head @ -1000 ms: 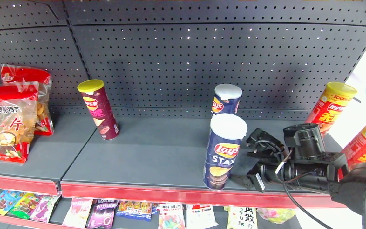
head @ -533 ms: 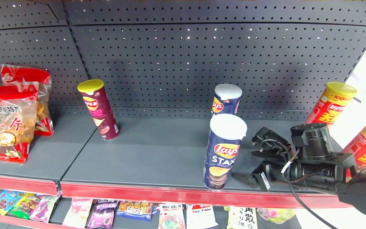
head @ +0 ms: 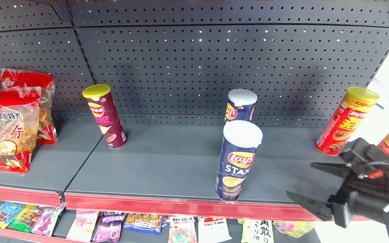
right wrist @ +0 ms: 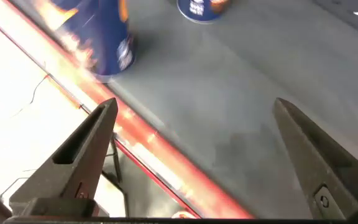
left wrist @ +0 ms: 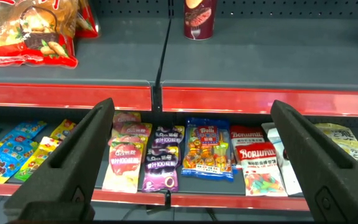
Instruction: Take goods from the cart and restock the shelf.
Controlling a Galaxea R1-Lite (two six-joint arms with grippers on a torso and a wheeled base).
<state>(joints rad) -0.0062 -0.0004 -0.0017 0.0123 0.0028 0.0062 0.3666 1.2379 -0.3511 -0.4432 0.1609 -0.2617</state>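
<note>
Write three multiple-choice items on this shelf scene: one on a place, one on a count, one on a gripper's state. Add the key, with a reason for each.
1. Where is the purple cardboard chip can with a yellow lid?
A. on the grey metal shelf
B. among the sachets on the lower shelf
C. held in a gripper

2. How many dark blue chip cans with white lids stand on that shelf?
A. one
B. two
C. four

3. What is the state of the right gripper?
A. shut on a red can
B. open and empty
C. shut on nothing

Key:
1 A, its base rests on the grey board.
2 B, one stands at the front edge and one behind it.
3 B, its jaws stand wide apart with nothing between them.
</note>
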